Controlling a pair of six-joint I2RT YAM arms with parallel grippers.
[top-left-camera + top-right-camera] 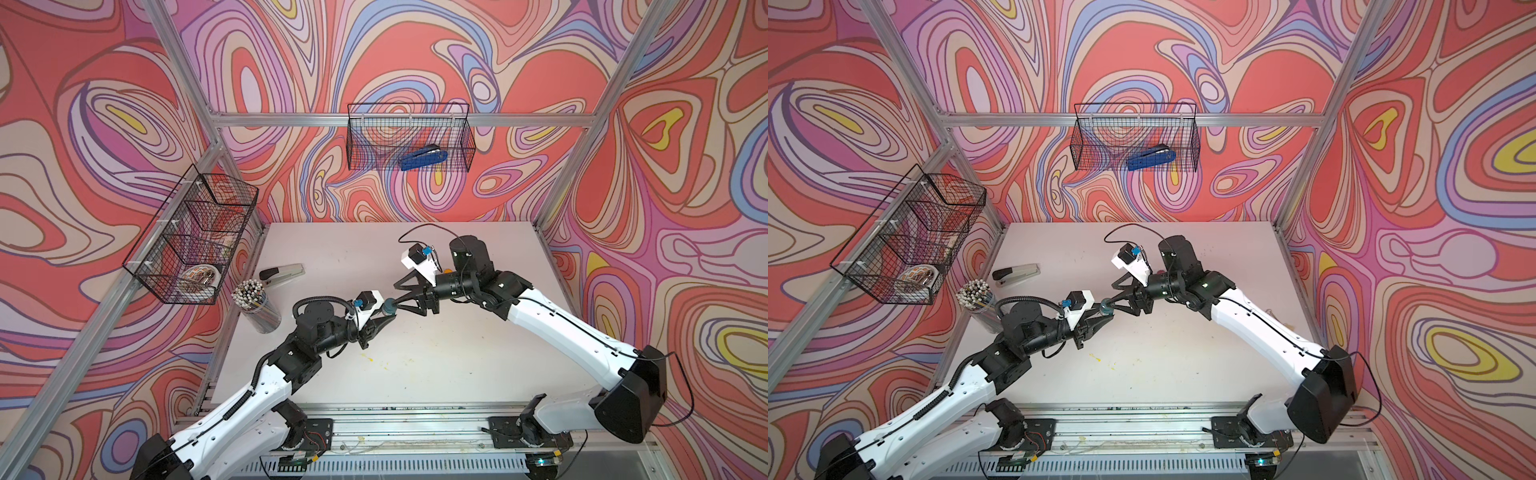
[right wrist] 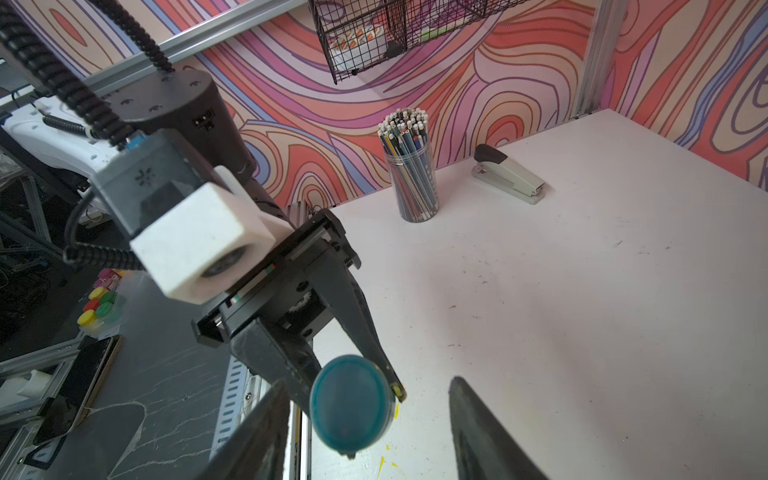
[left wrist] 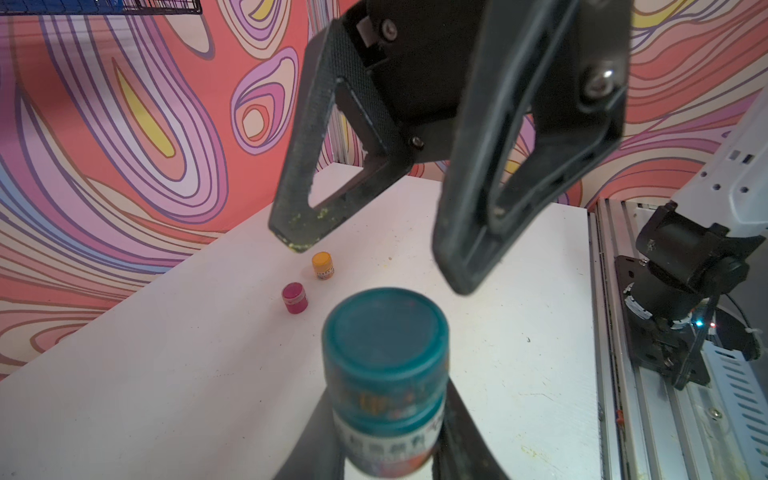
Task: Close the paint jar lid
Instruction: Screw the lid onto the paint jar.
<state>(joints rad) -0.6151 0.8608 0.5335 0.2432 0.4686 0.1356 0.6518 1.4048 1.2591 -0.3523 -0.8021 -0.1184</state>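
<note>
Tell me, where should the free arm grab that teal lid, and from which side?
Grip the teal lid by its round side wall, a finger on each opposite side, coming straight at its flat top. The left tool is shut on the body of the paint jar just under the lid, so only the lid's wall is free, and its top faces the open right tool.
</note>
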